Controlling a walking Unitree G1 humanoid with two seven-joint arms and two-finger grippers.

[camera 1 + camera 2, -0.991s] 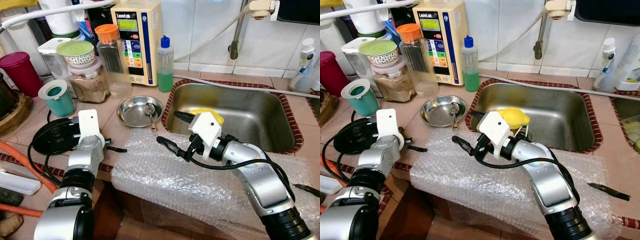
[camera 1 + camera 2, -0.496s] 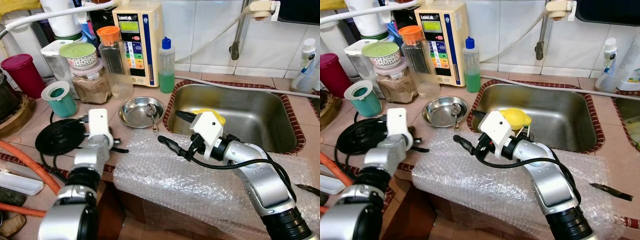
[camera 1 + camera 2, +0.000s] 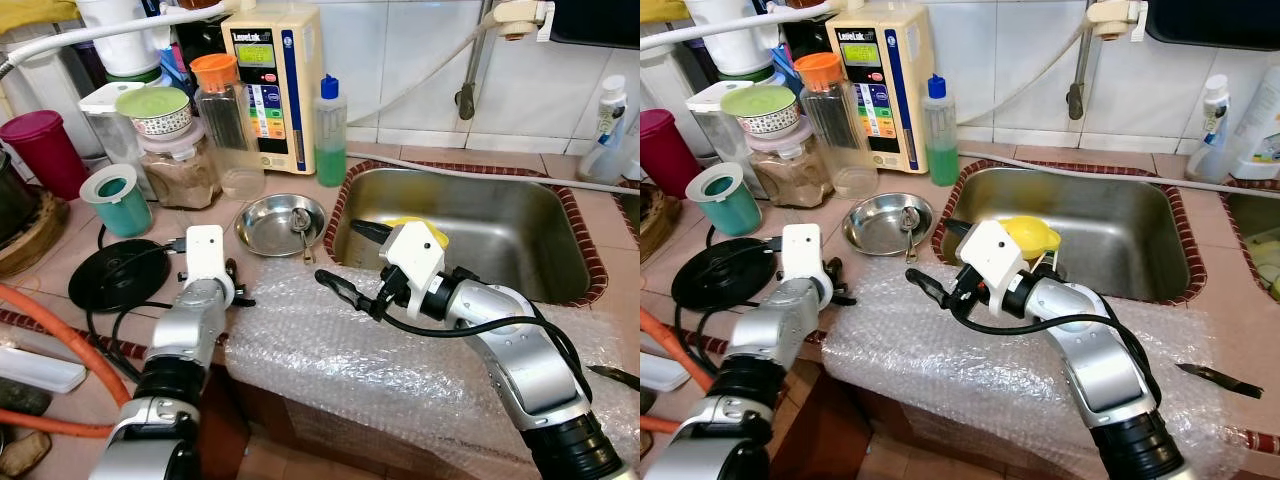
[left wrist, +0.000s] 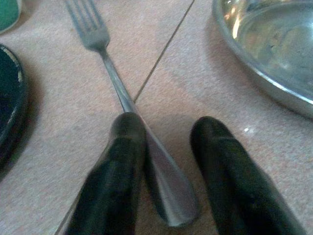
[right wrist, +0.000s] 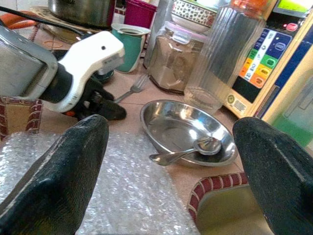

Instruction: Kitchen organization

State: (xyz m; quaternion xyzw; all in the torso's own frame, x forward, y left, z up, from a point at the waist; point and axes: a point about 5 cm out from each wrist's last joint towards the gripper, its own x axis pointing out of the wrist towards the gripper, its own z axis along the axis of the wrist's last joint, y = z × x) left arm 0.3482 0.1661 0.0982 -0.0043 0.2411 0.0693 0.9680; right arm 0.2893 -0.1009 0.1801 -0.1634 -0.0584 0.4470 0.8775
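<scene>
Tiled kitchen worktop (image 3: 290, 265) by sink (image 3: 480, 235) — left gripper (image 4: 168, 176) has moved right, fingers now spread astride fork (image 4: 117, 88) handle, grasp seemingly imminent. Right gripper (image 3: 345, 262) hovers wide open over bubble wrap (image 3: 400, 350) — bowl (image 3: 275, 222) nearby.

Left hand (image 4: 166, 161) low, fingers parted; right hand (image 3: 345, 262) raised, fingers spread wide.

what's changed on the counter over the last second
The left gripper has moved right along the counter, away from the black disc and toward the steel bowl, and now straddles the handle of a fork, fingers open. The right gripper stays open above the bubble wrap. Nothing else moved.
</scene>
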